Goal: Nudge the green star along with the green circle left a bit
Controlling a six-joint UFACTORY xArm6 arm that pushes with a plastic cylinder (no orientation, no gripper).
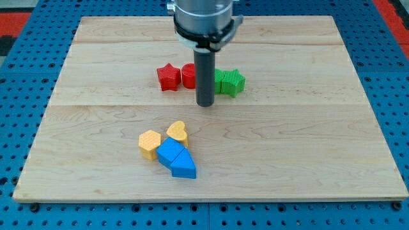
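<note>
The green star (234, 82) lies just right of the board's middle. A second green block (220, 80), probably the circle, touches its left side and is partly hidden behind my rod. My tip (206, 104) rests on the board just below and left of these green blocks, close to them; I cannot tell if it touches. A red round block (188, 75) sits left of the rod, with a red star (169, 77) next to it on the left.
Lower on the wooden board (307, 147) is a cluster: a yellow hexagon (149, 143), a yellow heart (177, 131), a blue block (170, 152) and a blue pointed block (184, 167). Blue pegboard surrounds the board.
</note>
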